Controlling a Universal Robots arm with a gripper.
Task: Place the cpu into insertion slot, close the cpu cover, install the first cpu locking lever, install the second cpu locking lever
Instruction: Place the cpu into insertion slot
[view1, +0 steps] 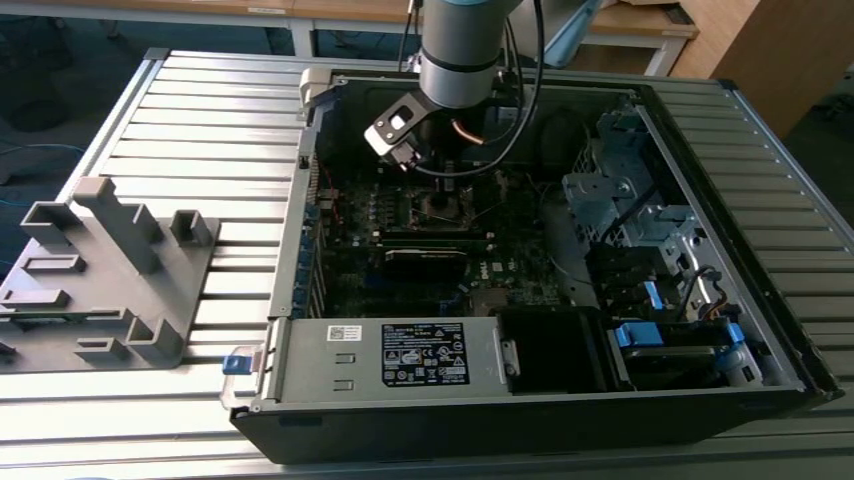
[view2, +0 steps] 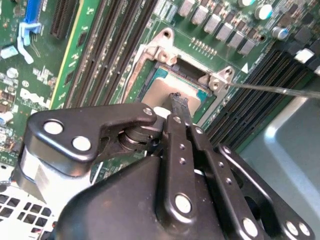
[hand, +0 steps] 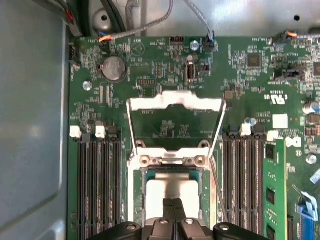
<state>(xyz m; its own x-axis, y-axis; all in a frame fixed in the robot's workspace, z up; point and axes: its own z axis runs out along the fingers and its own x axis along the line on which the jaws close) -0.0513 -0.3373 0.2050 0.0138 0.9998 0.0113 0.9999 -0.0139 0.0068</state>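
Observation:
In both wrist views the cpu (hand: 172, 189) (view2: 161, 88), a flat square with a dull silver face, lies flat inside the insertion slot (hand: 142, 173). The cpu cover (hand: 175, 100), a silvery frame with a square window, stands folded back from the slot on its hinge. My gripper (hand: 173, 201) (view2: 178, 96) is shut, its two black fingers pressed together with their tips right over the chip's face. A thin metal locking lever (view2: 280, 90) (hand: 218, 186) sticks out beside the socket. In the exterior view the arm (view1: 461, 60) reaches down into the open computer case above the socket (view1: 441, 205).
Black memory slots (hand: 97, 185) flank the socket on both sides. A labelled silver power-supply box (view1: 400, 355) fills the case's near edge, and drive bays (view1: 641, 215) stand at the exterior view's right. A grey plastic fixture (view1: 100, 270) sits on the slatted table outside the case.

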